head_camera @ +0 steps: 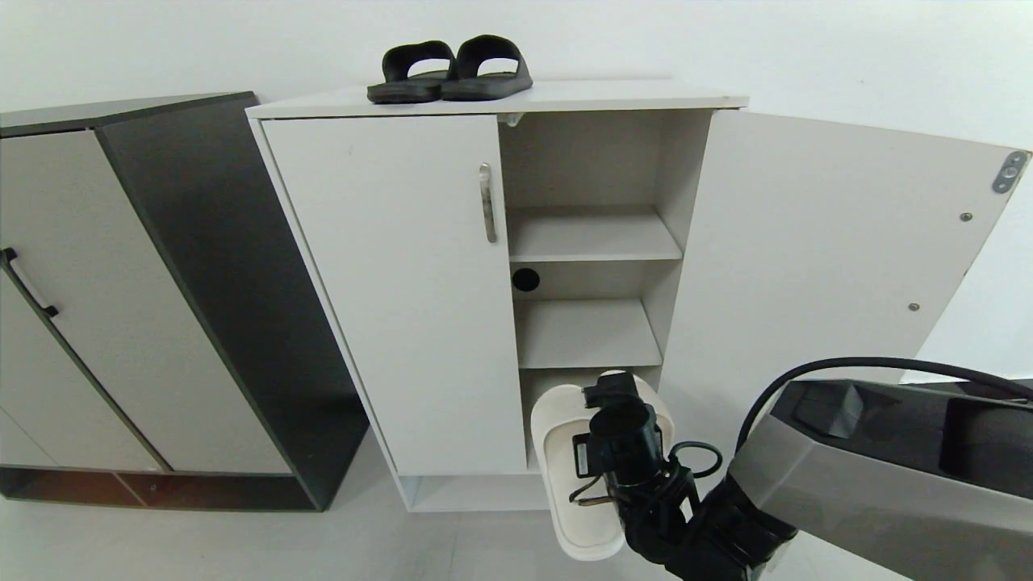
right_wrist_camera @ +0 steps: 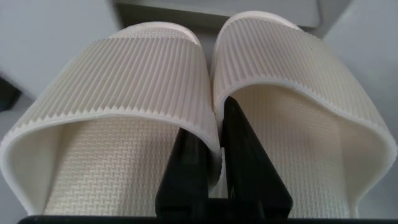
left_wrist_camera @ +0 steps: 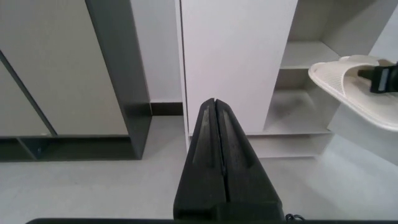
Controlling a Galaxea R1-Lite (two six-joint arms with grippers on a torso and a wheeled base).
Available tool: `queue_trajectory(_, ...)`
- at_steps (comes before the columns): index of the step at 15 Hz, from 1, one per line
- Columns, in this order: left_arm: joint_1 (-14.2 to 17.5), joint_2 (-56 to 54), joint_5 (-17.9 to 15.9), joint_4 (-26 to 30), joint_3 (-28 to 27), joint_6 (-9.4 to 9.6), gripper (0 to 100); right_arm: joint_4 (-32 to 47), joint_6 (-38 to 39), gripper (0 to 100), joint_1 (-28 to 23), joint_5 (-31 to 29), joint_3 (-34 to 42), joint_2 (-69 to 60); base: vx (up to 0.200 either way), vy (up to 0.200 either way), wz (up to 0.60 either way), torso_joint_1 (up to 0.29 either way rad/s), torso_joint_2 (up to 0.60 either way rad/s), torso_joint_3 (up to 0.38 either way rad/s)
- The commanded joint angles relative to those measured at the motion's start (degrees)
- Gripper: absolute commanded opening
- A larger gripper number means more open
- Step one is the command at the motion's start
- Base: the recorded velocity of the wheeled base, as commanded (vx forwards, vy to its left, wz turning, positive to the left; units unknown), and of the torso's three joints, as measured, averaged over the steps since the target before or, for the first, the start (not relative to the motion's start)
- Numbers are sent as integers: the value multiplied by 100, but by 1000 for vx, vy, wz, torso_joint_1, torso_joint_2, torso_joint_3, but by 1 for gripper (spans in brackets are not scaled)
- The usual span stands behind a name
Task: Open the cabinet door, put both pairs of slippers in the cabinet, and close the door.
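A white cabinet (head_camera: pixel 565 95) stands ahead with its right door (head_camera: pixel 807 266) swung wide open and its left door (head_camera: pixel 403 290) closed. A pair of black slippers (head_camera: pixel 449 71) lies on its top. My right gripper (head_camera: pixel 615 389) is shut on a pair of white slippers (head_camera: pixel 561 476), pinching their inner edges together (right_wrist_camera: pixel 219 134). It holds them just in front of the lowest compartment. The white slippers (left_wrist_camera: pixel 354 81) hang off the floor. My left gripper (left_wrist_camera: pixel 215 109) is shut on nothing, low over the floor and facing the closed door.
Two bare shelves (head_camera: pixel 593 234) (head_camera: pixel 585 335) show inside the open half. A dark grey cabinet (head_camera: pixel 121 282) with light doors stands close on the left. The open door edge reaches far to the right. Bare floor (left_wrist_camera: pixel 93 186) lies before both cabinets.
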Motion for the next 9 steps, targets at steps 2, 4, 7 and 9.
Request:
queue_trajectory(2,4,11,-8,2,0,2,0,-5,12,0,-79,-8,-228,382,0,0,0,0,0,0)
queue_trajectory(4,4,11,-16,2,0,2,0,-5,12,0,-141,-139,-421,453,0,0,0,0,0,0)
queue_trajectory(7,4,11,-25,2,0,11,0,-330,12,0,-176,-447,-597,435,0,0,0,0,0,0)
queue_trajectory(9,4,11,-25,2,0,11,0,-743,-322,0,-176,-596,-562,479,0,0,0,1,1,-60)
